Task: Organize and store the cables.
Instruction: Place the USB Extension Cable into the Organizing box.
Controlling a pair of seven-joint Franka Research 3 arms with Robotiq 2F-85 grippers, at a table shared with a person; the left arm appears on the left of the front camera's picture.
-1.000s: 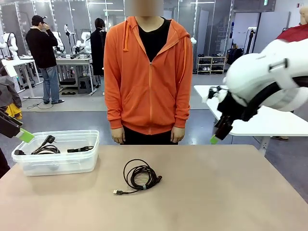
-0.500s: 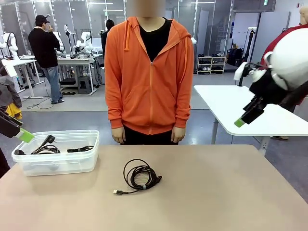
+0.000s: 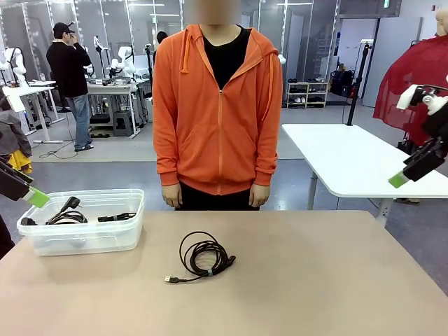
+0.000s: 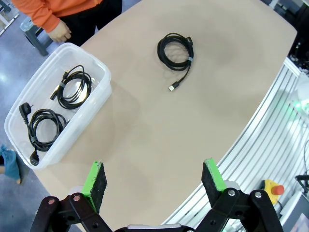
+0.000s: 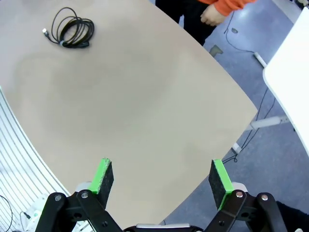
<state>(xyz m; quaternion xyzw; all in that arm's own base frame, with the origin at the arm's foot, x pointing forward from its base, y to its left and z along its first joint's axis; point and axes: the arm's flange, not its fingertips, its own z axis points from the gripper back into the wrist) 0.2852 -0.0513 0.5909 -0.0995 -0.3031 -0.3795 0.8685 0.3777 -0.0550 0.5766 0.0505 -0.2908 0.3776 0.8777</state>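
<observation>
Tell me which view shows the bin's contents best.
Left wrist view: it looks down into the bin, showing two separate coiled cables inside. The front view sees the bin side-on, the cables showing apart through its wall.

Right claw (image 3: 408,171) now farther right.

You have three black cables to look at, and the clear plastic bin (image 3: 91,231) is your landmark. One coiled cable (image 3: 204,257) lies flat on the desk (image 3: 315,280), well apart from the bin, its loops bound by a small tie and a short tail ending in a small flat connector. Inside the bin, a coil with a chunky plug (image 4: 42,129) lies at one end; a thinner coil (image 4: 73,88) lies beside it.
</observation>
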